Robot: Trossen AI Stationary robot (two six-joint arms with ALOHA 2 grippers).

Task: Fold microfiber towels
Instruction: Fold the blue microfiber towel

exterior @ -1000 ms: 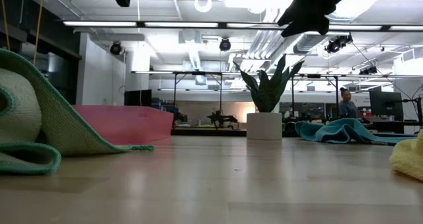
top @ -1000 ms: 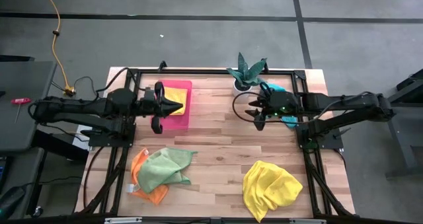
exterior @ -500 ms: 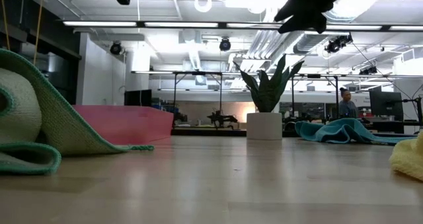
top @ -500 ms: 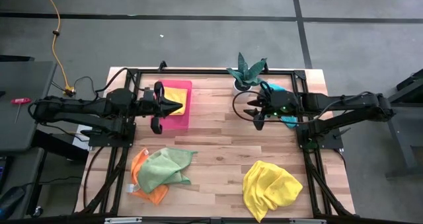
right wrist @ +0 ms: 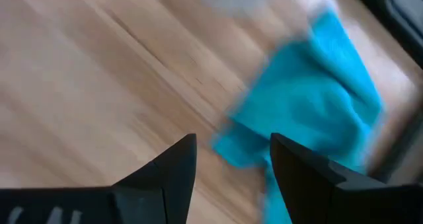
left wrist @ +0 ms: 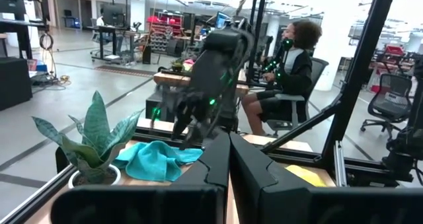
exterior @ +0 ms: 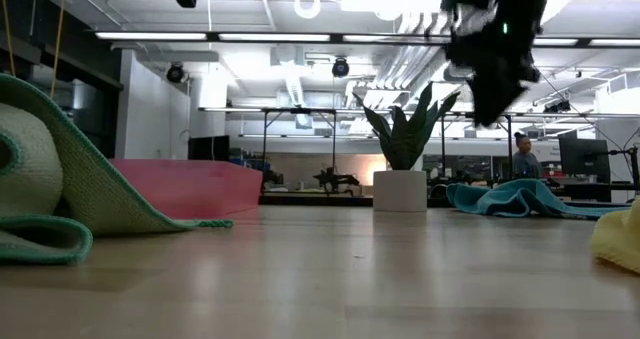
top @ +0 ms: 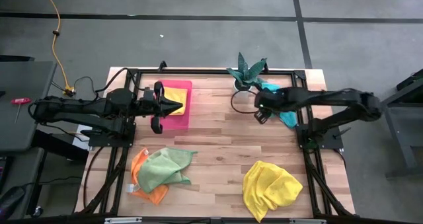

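Observation:
The teal towel (top: 289, 118) lies crumpled on the table at the far right, beside the potted plant; it also shows in the right wrist view (right wrist: 310, 98) and the low view (exterior: 515, 197). My right gripper (top: 260, 110) hangs open above the table, just left of the towel, with its fingers tipped down (right wrist: 232, 151). My left gripper (top: 175, 107) is shut and empty, raised over the pink tray (top: 177, 120), on which a folded yellow towel (top: 175, 94) lies. A light green towel (top: 162, 168) rests on an orange towel (top: 140, 179) at the near left. A second yellow towel (top: 269, 184) lies crumpled at the near right.
A potted plant (top: 246, 72) in a white pot stands at the far edge, close to the teal towel. Bare wood (top: 225, 138) lies in the table's middle. A dark frame (top: 211, 70) runs around the table. A person sits beyond the table (left wrist: 291, 65).
My right gripper has tipped from level to pointing down and has swung toward the teal towel, moving down toward the table. The towels have stayed where they were.

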